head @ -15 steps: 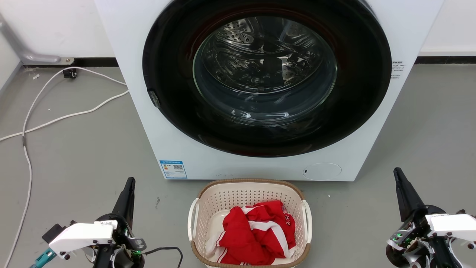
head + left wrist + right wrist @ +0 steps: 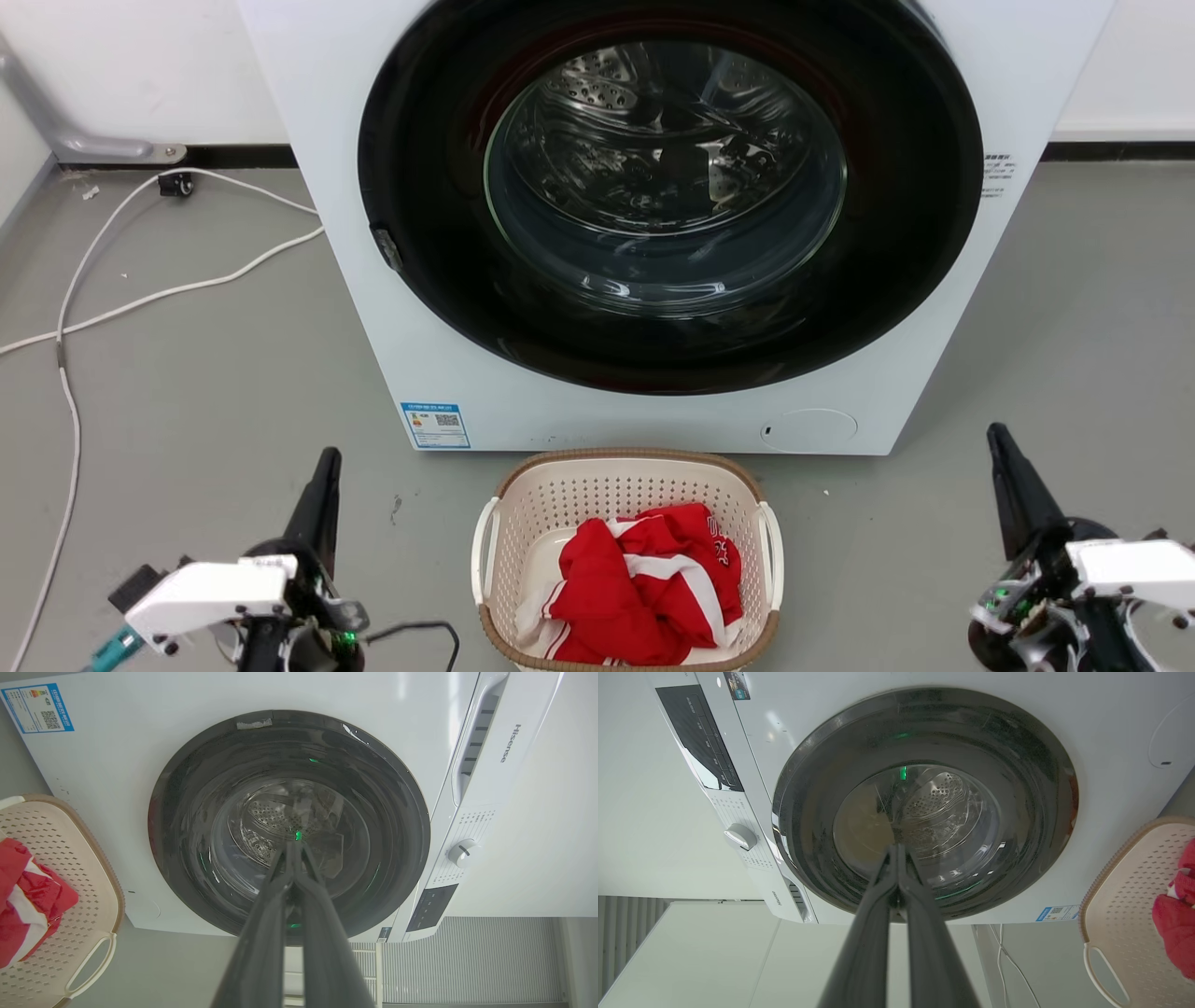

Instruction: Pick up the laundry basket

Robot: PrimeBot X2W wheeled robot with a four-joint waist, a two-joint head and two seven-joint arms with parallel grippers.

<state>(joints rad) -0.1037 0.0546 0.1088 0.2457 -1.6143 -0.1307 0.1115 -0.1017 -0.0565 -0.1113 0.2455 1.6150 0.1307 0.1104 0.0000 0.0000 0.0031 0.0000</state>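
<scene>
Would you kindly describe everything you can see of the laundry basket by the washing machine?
The laundry basket is cream plastic, rounded-rectangular, with perforated walls, a brown woven-look rim and a white handle on each side. It stands upright on the grey floor, just before the washing machine, holding a crumpled red-and-white garment. The left gripper and right gripper flank it without touching.

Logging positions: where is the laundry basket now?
Head view, bottom centre: the laundry basket sits on the floor just before the washing machine, between the left hand and the right hand.
</scene>
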